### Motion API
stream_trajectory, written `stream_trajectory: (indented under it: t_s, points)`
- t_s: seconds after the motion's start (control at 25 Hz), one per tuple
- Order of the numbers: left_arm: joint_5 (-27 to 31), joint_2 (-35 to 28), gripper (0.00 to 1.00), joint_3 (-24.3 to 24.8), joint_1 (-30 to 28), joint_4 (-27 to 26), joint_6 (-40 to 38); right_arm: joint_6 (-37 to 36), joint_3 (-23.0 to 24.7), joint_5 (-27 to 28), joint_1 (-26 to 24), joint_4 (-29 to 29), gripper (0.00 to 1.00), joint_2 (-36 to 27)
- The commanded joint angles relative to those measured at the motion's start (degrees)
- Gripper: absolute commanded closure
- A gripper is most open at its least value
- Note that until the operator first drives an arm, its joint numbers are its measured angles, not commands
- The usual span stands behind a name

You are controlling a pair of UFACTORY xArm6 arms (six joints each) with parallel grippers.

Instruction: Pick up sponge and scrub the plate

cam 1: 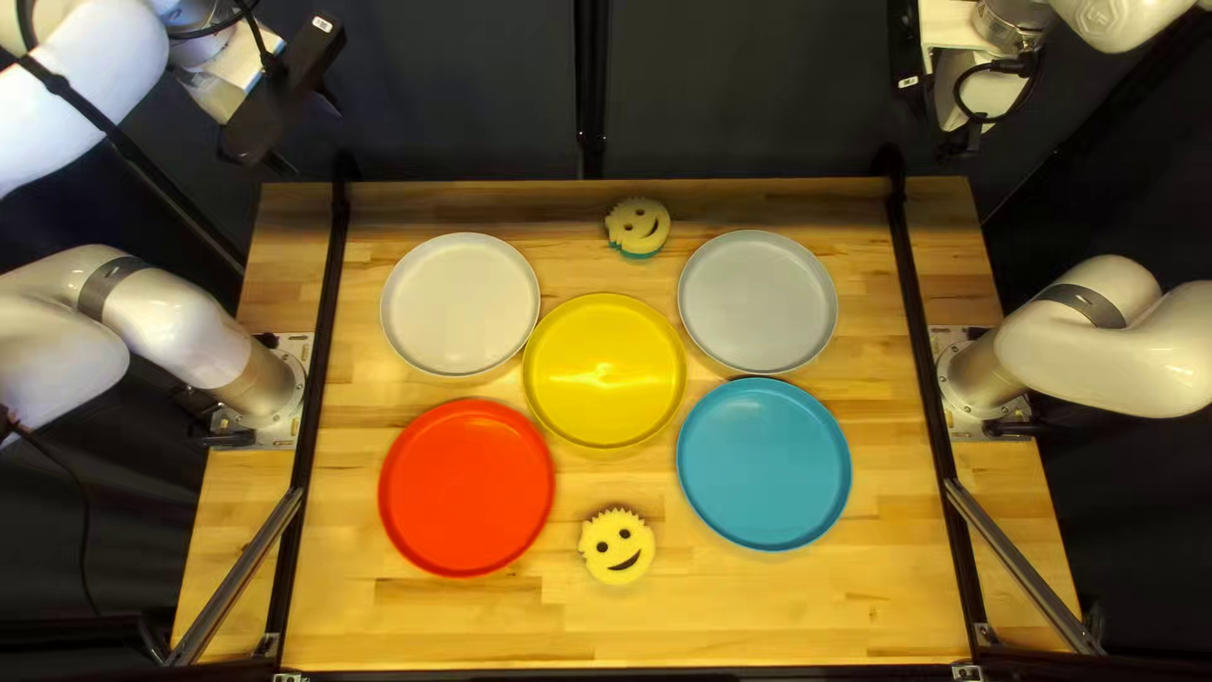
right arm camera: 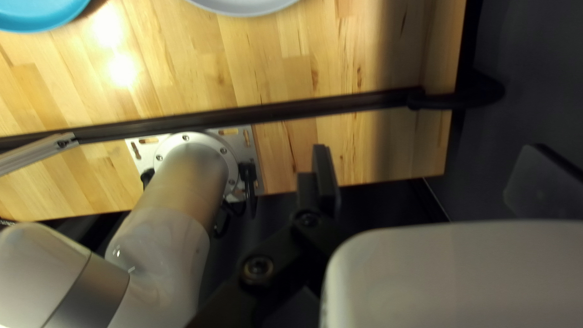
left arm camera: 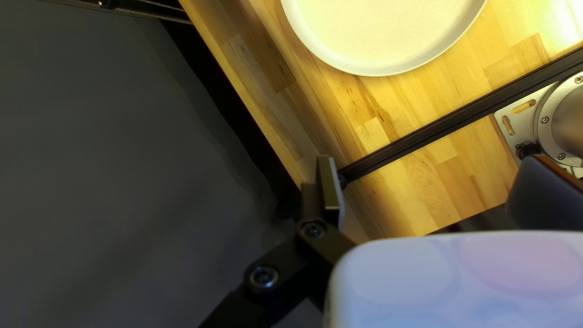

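My left gripper (cam 1: 306,134) hangs beyond the table's far left corner, and its wrist view shows the gripper (left arm camera: 437,185) open and empty. Past the far right corner is my right gripper (cam 1: 960,137); in the right wrist view that gripper (right arm camera: 433,181) is also open, holding nothing. A yellow smiley sponge (cam 1: 617,547) lies near the table's front, between the red plate (cam 1: 466,488) and blue plate (cam 1: 764,464). Another smiley sponge (cam 1: 638,224), with a teal edge, lies by the far edge. The yellow plate (cam 1: 605,371) is central, with a white plate (cam 1: 460,305) and grey plate (cam 1: 758,302) behind.
Black rails (cam 1: 326,329) run along both sides of the wooden table (cam 1: 606,632), with a metal bar (cam 1: 1023,566) near each front corner. The arm bases stand outside the rails. A dark curtain (cam 1: 467,89) hangs behind the far edge.
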Motion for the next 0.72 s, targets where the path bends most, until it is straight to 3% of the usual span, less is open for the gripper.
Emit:
stream_trajectory:
  t_s: [0.04, 0.44, 0.72]
  points:
    - [0.00, 0.00, 0.00, 0.00, 0.00, 0.00, 0.00, 1.79, -0.81, -6.14, 1.94, 3.39, 0.00, 6.74]
    - [0.00, 0.00, 0.00, 0.00, 0.00, 0.00, 0.00, 6.07, -7.37, -19.78, 9.56, 7.50, 0.00, 25.77]
    - [0.00, 0.00, 0.00, 0.00, 0.00, 0.00, 0.00, 6.19, -8.07, -19.48, 11.32, 7.02, 0.00, 26.04]
